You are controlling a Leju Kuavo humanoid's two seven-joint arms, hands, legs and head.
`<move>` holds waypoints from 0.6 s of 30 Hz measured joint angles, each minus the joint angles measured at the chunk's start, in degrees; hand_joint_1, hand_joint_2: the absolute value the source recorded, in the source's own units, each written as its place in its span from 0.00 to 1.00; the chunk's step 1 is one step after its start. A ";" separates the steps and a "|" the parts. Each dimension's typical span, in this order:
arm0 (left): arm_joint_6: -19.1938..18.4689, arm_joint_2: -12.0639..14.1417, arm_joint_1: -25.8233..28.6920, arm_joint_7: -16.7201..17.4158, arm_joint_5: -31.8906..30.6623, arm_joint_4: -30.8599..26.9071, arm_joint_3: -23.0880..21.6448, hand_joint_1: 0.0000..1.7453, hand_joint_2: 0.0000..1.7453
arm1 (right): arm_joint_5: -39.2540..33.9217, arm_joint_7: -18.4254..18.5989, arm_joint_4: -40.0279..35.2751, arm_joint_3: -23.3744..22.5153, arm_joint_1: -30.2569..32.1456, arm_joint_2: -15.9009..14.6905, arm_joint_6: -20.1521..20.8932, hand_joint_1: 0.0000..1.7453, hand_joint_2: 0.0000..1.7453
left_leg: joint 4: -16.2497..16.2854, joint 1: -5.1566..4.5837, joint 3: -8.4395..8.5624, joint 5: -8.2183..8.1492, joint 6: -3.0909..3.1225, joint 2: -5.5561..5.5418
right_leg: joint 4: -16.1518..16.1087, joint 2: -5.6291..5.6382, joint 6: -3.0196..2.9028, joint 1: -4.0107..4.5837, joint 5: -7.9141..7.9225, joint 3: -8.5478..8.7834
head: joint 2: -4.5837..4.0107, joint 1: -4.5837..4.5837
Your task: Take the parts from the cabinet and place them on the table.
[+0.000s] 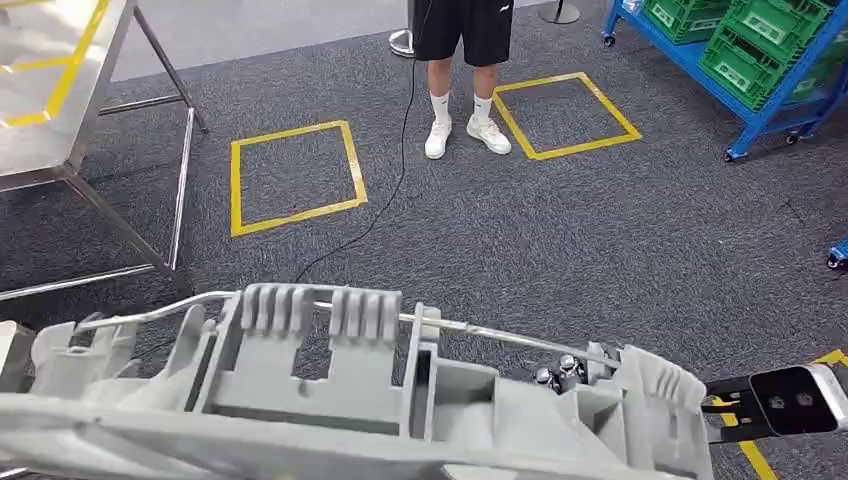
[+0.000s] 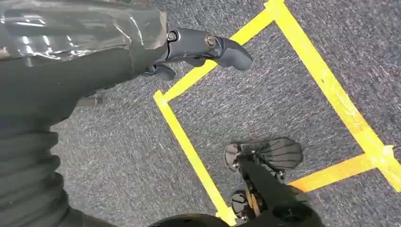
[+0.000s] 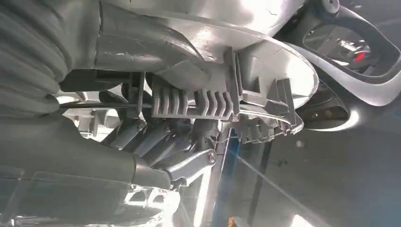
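A: Any writing or brand to log?

B: A small pale mark on the person's [image 1: 463, 70] black shorts near the hem, too small to read. Nothing legible on the grey plastic part [image 1: 350, 400], and none on the green crates [image 1: 760, 40].

A: Right hand?

B: In the right wrist view the right hand [image 3: 156, 146] grips the grey plastic part [image 3: 227, 101]. Dark fingers [image 3: 189, 163] curl up against the ribbed section, and the thick thumb side presses the part's smooth shell from the other face. Closed firmly around it.

A: And the part's position?

B: Held up in the air, close below the head camera, lying roughly level across the lower picture. A thin metal rod [image 1: 500, 335] runs along its upper edge. Carpeted floor [image 1: 600, 240] is beneath it. It is touching no table.

A: Left hand?

B: The left wrist view shows the left hand [image 2: 189, 52] above the grey carpet, holding nothing. One dark finger [image 2: 222, 47] is stretched out; the others are tucked under, partly hidden. I can't tell how far apart they stand.

A: What does one view give that the others lack?

B: The head view has two yellow tape squares [image 1: 295, 175] on the floor, the person standing between them with a black cable [image 1: 395, 180] trailing, a metal table frame [image 1: 130, 150] on the left, and a blue wheeled rack [image 1: 770, 110] carrying the crates on the right. The left wrist view looks down at a yellow tape outline [image 2: 189, 151]. The right wrist view alone gives the grip itself.
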 joint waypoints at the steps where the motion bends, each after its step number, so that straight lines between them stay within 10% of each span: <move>1: 0.00 0.00 -0.03 0.00 0.00 0.00 0.00 0.00 1.00 | 0.00 -0.02 0.02 0.00 0.02 0.02 0.02 0.95 1.00 | 4.59 0.13 -2.21 -2.23 -0.12 1.01 | 0.02 -0.47 -0.14 0.20 -0.09 0.04 | 0.00 0.07; 4: 0.00 -0.13 0.04 0.00 0.00 -0.02 -0.09 0.00 1.00 | 0.02 -0.02 0.07 -0.04 0.03 0.07 0.17 0.95 1.00 | 13.28 0.20 -6.90 -4.50 -0.13 1.63 | 0.03 -2.21 -0.46 0.64 -0.34 0.10 | 0.00 0.04; 7: 0.00 0.00 0.04 0.00 0.02 -0.02 -0.11 0.00 1.00 | 0.02 -0.04 0.09 -0.02 -0.26 0.17 0.31 0.95 1.00 | 1.02 0.00 -0.69 1.87 0.62 2.79 | 0.01 -3.75 -0.59 0.96 -0.72 0.58 | 0.00 0.04; 9: 0.00 0.26 -0.08 0.00 0.02 -0.02 -0.11 0.00 1.00 | 0.02 -0.18 0.09 0.07 -0.76 0.26 0.33 0.95 1.00 | -3.93 -0.94 2.06 2.18 1.30 6.44 | -0.30 -4.58 -0.37 1.28 -0.88 0.91 | 0.00 0.20; 13: 0.00 0.61 -0.07 0.09 0.20 0.04 -0.11 0.00 1.00 | 0.02 -0.42 0.24 0.15 -1.21 0.46 0.33 0.95 1.00 | -5.55 -1.40 2.76 2.73 2.06 4.19 | -0.93 -6.44 0.76 1.09 -1.15 1.65 | 0.00 -0.09; 15: -0.02 0.48 -0.07 0.11 0.20 0.07 -0.13 0.00 1.00 | 0.09 -0.46 0.37 0.22 -1.44 0.46 0.33 0.95 1.00 | -6.73 -0.73 3.90 3.60 2.65 3.06 | 2.26 -2.49 0.57 0.82 -2.88 0.20 | 0.00 -0.02; 18: -0.13 0.39 -0.30 0.11 0.20 0.07 -0.11 0.00 1.00 | 0.04 -0.68 0.70 0.22 -1.37 0.35 0.33 0.95 1.00 | -6.73 -0.75 3.85 3.60 2.76 0.81 | 15.38 -0.72 0.41 0.74 -7.38 -6.68 | 0.00 0.39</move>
